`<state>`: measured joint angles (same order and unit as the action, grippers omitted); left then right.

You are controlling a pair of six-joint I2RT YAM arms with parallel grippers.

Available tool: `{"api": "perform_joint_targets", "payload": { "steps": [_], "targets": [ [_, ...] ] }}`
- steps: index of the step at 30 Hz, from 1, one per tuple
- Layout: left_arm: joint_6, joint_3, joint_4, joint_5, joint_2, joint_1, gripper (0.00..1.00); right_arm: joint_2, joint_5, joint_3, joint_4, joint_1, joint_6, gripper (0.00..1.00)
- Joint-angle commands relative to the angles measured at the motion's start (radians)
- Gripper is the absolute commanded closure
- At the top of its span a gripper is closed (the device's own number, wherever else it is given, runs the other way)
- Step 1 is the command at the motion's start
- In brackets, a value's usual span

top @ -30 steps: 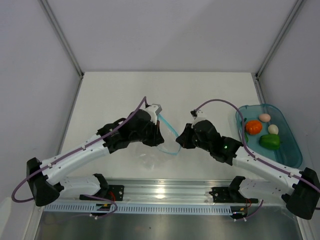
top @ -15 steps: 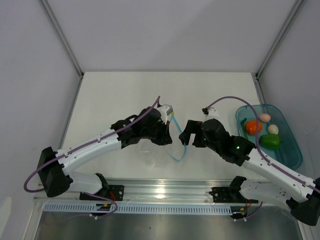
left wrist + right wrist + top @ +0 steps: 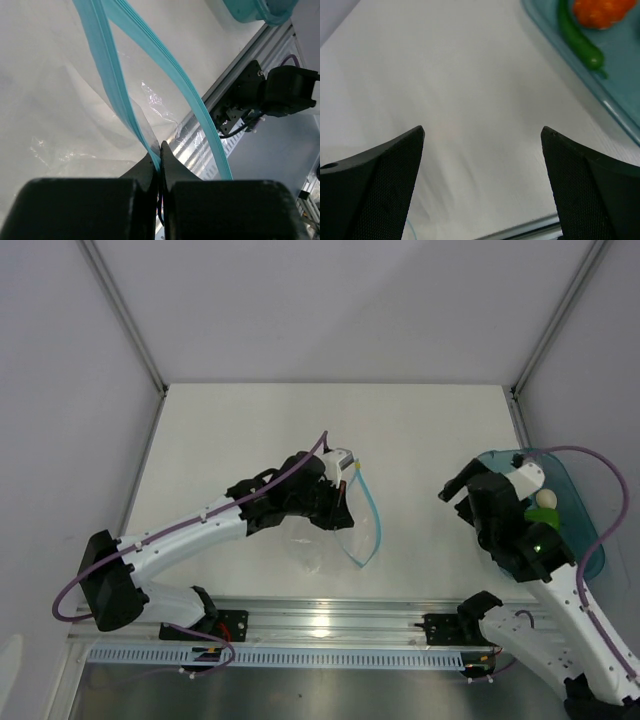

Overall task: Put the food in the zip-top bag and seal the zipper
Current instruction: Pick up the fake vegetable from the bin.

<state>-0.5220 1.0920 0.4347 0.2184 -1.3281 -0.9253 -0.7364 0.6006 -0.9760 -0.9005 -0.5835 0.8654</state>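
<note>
My left gripper (image 3: 343, 496) is shut on the zipper (image 3: 107, 70) of the clear zip-top bag (image 3: 325, 545), pinching one teal strip between its fingertips (image 3: 172, 160). The other strip (image 3: 167, 67) bows away, so the bag mouth gapes toward the right. My right gripper (image 3: 462, 480) stands open and empty at the left edge of the teal tray (image 3: 592, 540). Its wrist view shows bare table between the wide jaws (image 3: 482, 132). The food lies in the tray: an orange-red piece (image 3: 600, 10), a thin green pepper (image 3: 577, 40), a pale egg (image 3: 545, 498). The right arm hides most of the food from above.
The tray sits at the table's right edge by the frame post (image 3: 560, 320). The metal rail (image 3: 330, 625) with the arm bases runs along the near edge. White enclosure walls stand on three sides.
My right gripper has opened, let go of the bag mouth and swung right to the tray. The left gripper has shifted slightly right, still holding the bag.
</note>
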Motion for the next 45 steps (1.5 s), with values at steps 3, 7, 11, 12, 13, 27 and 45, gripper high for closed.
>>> {"api": "perform_joint_targets", "payload": {
  "steps": [3,7,11,12,13,27,45],
  "targets": [
    [0.013,-0.023,-0.080,0.085,0.032,-0.001,0.99,-0.032,-0.069,-0.049,-0.068,0.340,-0.050,0.01],
    [0.020,-0.040,-0.080,0.108,0.055,-0.003,0.99,-0.168,-0.326,-0.029,-0.035,0.675,-0.133,0.01],
    [0.022,-0.084,-0.102,0.119,0.096,-0.001,0.99,-0.207,-0.357,0.020,0.038,0.838,-0.157,0.01],
    [0.022,-0.086,-0.094,0.122,0.101,-0.001,0.99,-0.213,-0.352,0.028,0.047,0.859,-0.154,0.01],
    [0.023,-0.089,-0.085,0.122,0.104,-0.001,0.99,-0.225,-0.331,0.030,0.042,0.881,-0.129,0.01],
    [0.019,-0.136,-0.053,0.128,0.185,-0.001,0.99,-0.366,-0.269,0.117,0.202,1.172,-0.178,0.00],
    [0.022,-0.133,-0.082,0.174,0.129,-0.001,0.99,-0.601,-0.279,0.143,0.471,1.185,-0.138,0.01]
  ]
}}
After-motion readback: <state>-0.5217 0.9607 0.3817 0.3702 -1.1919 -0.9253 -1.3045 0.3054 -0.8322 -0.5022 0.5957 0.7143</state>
